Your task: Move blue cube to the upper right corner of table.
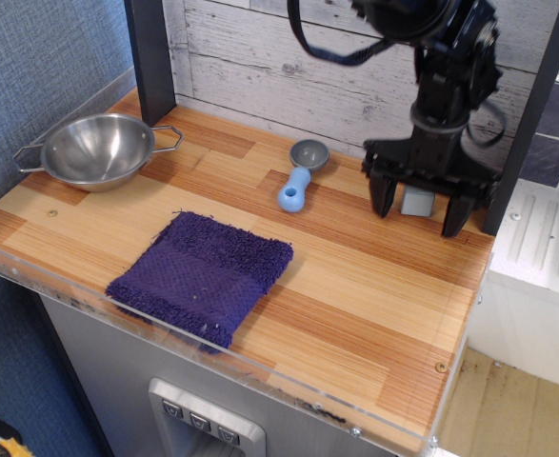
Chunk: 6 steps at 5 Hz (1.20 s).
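Note:
The blue cube (417,200), small and pale grey-blue, rests on the wooden table (355,286) near its far right corner, close to the back wall. My black gripper (415,208) hangs over it, open wide. Its two fingers (382,193) stand on either side of the cube with clear gaps and do not touch it. The fingertips are raised a little off the table.
A grey scoop with a blue handle (299,175) lies left of the gripper. A dark blue towel (203,274) lies at the front middle. A steel bowl (96,150) sits at the far left. A dark post (527,114) stands right of the gripper.

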Each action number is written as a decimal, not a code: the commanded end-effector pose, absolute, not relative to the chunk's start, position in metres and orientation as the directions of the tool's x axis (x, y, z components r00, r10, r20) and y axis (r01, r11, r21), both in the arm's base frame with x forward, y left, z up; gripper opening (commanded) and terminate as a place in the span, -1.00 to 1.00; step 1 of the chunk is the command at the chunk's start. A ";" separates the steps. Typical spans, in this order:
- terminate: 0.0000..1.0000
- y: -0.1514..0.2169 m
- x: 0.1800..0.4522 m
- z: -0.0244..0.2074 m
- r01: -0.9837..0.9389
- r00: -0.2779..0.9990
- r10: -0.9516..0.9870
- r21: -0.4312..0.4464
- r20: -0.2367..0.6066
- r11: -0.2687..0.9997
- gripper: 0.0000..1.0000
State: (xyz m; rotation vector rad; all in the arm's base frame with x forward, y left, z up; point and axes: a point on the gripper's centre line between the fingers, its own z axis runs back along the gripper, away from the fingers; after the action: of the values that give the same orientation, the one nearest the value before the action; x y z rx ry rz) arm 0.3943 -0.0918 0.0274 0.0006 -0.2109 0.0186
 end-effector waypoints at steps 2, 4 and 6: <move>-1.00 -0.099 0.375 0.137 -0.088 0.904 0.053 0.064 0.424 0.994 1.00; -1.00 -0.099 0.375 0.137 -0.088 0.904 0.053 0.064 0.424 0.994 1.00; -1.00 -0.099 0.375 0.137 -0.088 0.904 0.053 0.064 0.424 0.994 1.00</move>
State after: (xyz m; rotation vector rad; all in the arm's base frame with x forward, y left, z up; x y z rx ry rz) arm 0.3730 -0.0936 0.1148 0.0983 -0.3852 0.0653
